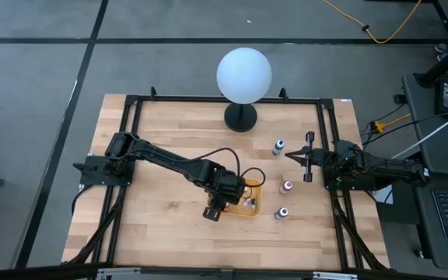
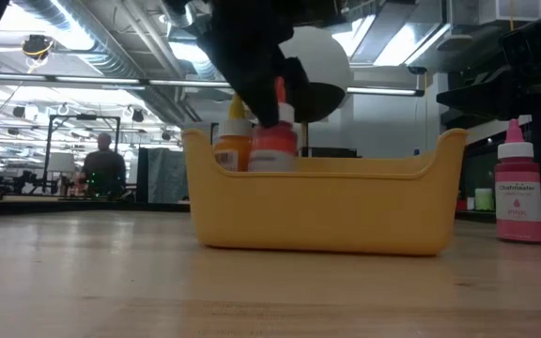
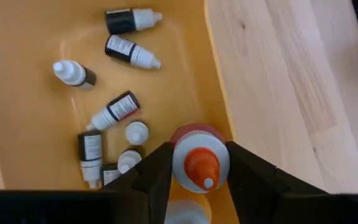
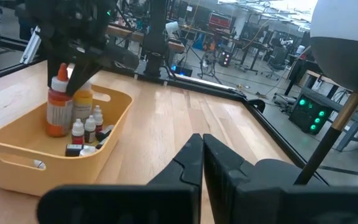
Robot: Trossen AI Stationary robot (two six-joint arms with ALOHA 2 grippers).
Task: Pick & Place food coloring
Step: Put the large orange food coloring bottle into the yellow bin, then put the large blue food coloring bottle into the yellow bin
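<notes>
A yellow tray [image 1: 252, 204] sits at the table's middle. My left gripper [image 3: 197, 157] points steeply down into the tray's right end, opening around a red food coloring bottle [image 2: 272, 148] with a white shoulder and orange nozzle. A yellow-orange bottle [image 2: 233, 141] stands right beside it. Several tiny dark bottles with white caps [image 3: 114, 111] lie on the tray's floor. Three more bottles stand upright on the table to the tray's right [image 1: 278, 146] [image 1: 286, 187] [image 1: 282, 211]. My right gripper [image 1: 290, 155] waits shut at the right edge. My left gripper has the red bottle's white shoulder [image 3: 180, 163], just under the orange nozzle, between its two fingers [image 3: 157, 171]. The fingers come from above, slanting down. The bottle stands upright inside the tray; the tray's wall [image 2: 327, 202] hides its base.
A white globe lamp [image 1: 243, 74] on a black base [image 1: 240, 118] stands at the far middle. A black frame [image 1: 131, 105] runs round the tabletop. Bare wood lies near and left of the tray. A pink bottle [image 2: 517, 188] stands right of the tray in the low view.
</notes>
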